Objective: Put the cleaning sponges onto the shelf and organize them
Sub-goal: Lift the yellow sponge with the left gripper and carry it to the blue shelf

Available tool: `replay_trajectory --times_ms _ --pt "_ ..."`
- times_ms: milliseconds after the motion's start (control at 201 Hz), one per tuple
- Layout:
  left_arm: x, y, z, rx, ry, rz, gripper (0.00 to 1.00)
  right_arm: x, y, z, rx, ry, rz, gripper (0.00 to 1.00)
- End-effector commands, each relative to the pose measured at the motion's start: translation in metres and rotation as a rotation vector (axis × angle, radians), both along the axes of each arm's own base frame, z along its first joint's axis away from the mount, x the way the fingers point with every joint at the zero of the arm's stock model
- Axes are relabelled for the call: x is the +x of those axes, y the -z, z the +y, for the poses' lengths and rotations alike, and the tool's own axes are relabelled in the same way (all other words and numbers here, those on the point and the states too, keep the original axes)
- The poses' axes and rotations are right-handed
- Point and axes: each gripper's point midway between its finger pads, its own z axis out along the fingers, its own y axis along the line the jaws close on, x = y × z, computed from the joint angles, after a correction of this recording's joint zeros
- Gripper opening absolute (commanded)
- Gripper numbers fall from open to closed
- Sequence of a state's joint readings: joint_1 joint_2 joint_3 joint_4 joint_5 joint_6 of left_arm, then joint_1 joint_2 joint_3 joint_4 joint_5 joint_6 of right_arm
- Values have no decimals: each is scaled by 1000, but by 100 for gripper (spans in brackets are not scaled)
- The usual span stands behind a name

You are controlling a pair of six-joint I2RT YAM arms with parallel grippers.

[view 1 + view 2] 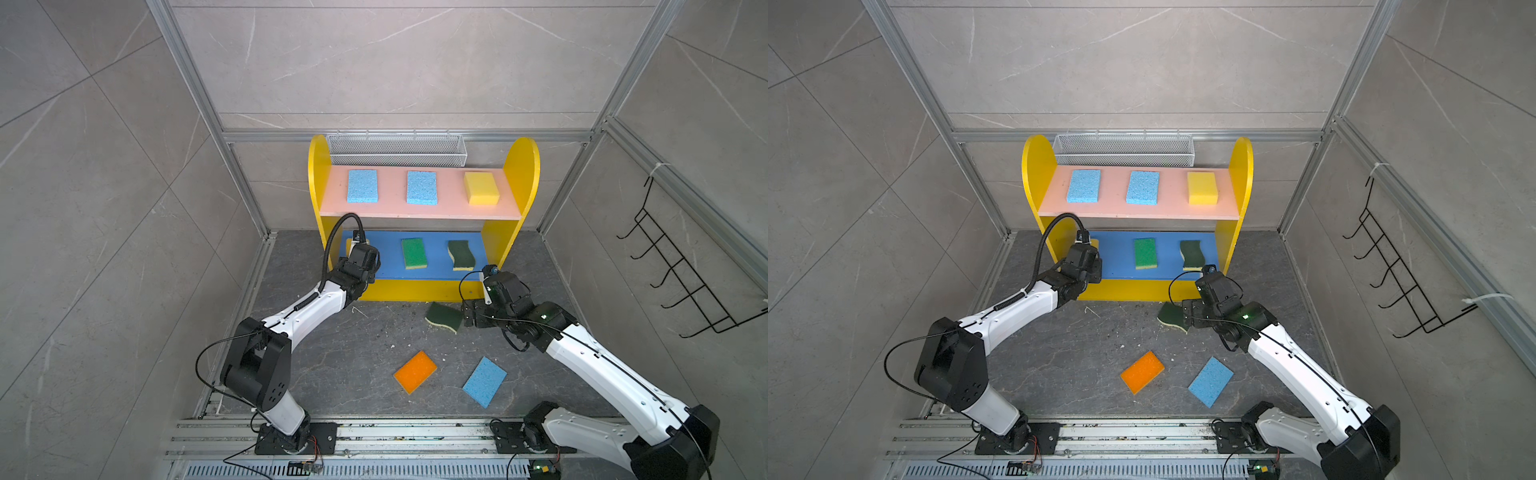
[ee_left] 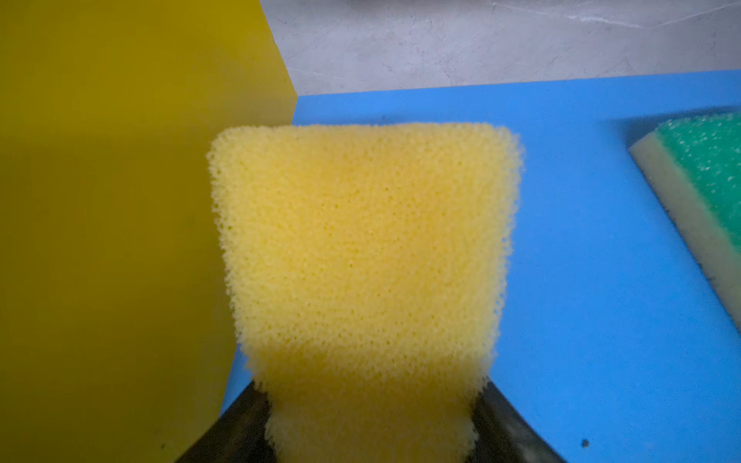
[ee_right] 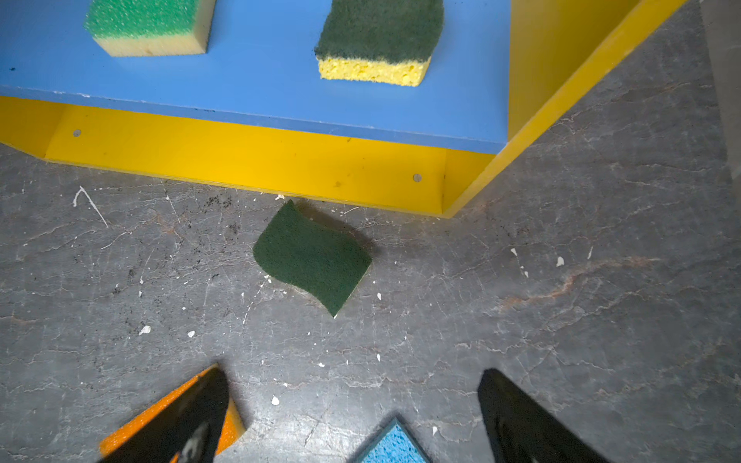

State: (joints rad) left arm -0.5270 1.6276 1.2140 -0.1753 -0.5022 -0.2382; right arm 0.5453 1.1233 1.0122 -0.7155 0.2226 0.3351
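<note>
My left gripper [image 2: 369, 383] is opening around a yellow sponge [image 2: 361, 248], releasing it over the left end of the shelf's [image 1: 523, 174] blue middle board [image 2: 581, 240], close to the yellow side. A green sponge [image 1: 414, 252] and a dark-green wavy sponge [image 1: 460, 255] lie on that board. Two light blue sponges [image 1: 362, 185] [image 1: 422, 188] and a yellow one [image 1: 481, 188] sit on the pink board. My right gripper [image 3: 352, 368] hangs open above the floor, just short of a second dark-green wavy sponge [image 3: 310, 256]. An orange sponge [image 1: 415, 371] and a light blue sponge [image 1: 484, 381] lie nearer the front.
A white wire mesh basket [image 1: 397, 149] hangs behind the shelf's top. A black wire hook rack [image 1: 673, 266] is fixed to the right wall. Aluminium rails [image 1: 374, 436] carry both arm bases at the front. The floor is dark, scuffed stone.
</note>
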Motion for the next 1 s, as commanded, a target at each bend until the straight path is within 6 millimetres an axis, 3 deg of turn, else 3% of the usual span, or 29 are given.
replay_trajectory --times_ms 0,573,996 --pt "17 -18 -9 -47 14 -59 64 3 -8 2 1 -13 -4 99" --pt "36 2 -17 -43 -13 -20 69 2 -12 0 -3 -16 -9 99" --pt "29 0 -10 -60 -52 -10 76 1 -15 -1 1 -16 -16 99"
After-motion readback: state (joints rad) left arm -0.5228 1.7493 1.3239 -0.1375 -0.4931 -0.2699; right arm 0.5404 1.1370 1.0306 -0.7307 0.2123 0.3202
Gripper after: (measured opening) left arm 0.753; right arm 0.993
